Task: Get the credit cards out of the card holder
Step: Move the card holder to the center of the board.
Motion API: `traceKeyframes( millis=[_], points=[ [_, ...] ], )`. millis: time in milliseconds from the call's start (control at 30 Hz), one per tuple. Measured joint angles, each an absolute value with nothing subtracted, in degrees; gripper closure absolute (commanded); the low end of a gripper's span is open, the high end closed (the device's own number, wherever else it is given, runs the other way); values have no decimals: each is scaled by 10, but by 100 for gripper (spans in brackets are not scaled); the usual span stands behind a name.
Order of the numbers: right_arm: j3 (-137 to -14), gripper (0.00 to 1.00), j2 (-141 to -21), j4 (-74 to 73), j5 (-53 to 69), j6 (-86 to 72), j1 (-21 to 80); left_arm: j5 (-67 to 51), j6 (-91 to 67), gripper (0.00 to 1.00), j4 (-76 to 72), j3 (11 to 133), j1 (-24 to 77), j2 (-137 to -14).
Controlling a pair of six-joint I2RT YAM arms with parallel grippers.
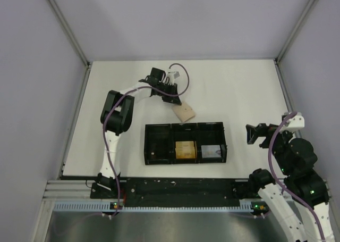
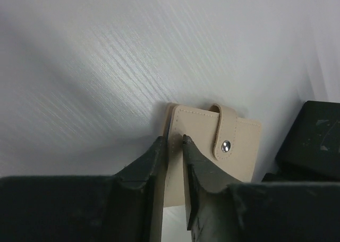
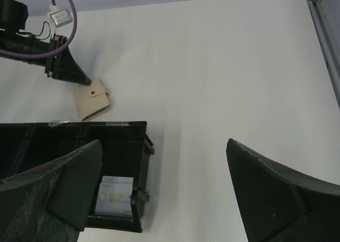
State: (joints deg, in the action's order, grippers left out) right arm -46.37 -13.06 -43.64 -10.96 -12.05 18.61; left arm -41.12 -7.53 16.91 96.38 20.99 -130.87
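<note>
Top external view showed the left gripper [image 1: 171, 97] reaching to the upper middle of the white table [image 1: 239, 88], with its tip at the card holder [image 1: 184, 113]. The card holder sat just above the upper edge of the black tray [image 1: 159, 129], apart from it. Left wrist view showed that gripper's jaws drawn narrow, with the left edge of the tan card holder [image 2: 239, 146] between the fingertips [image 2: 159, 151]. They looked pinched on it. The card holder was folded shut, and its strap [image 2: 226, 138] was fastened by a metal snap. Whether it was lifted off the table could not be told.

The tray lay across the centre of the overhead frame. It had three compartments. An orange-tan block [image 1: 185, 149] sat in the middle one and a pale credit card [image 1: 211, 151] lay flat in the right one. The left compartment looked dark.

The right gripper [image 1: 257, 134] hung at the right of the frame, well apart from the tray's right end. Right wrist view showed its fingers [image 3: 276, 194] spread wide with the tray's right end and bare table between them, and the credit card [image 3: 114, 195] at the lower left.
</note>
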Motion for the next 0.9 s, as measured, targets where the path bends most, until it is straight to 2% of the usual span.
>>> traceKeyframes(
  millis=[33, 333, 467, 633, 900],
  points=[
    [-464, 1, -131, -437, -109, -120, 186, -409, -72, 100, 173, 962, 210, -1309],
    [-464, 1, -131, -433, -107, -120, 187, -402, -74, 100, 179, 928, 177, -1284],
    [-464, 1, -131, -429, -103, -119, 189, -361, -107, 100, 158, 820, 114, -1207],
    [-464, 1, -131, -429, -95, -116, 191, -245, -170, 100, 133, 667, 30, -1076],
    [-464, 1, -131, -428, -75, -109, 195, -66, -283, 100, 122, 461, -30, -886]
  ],
)
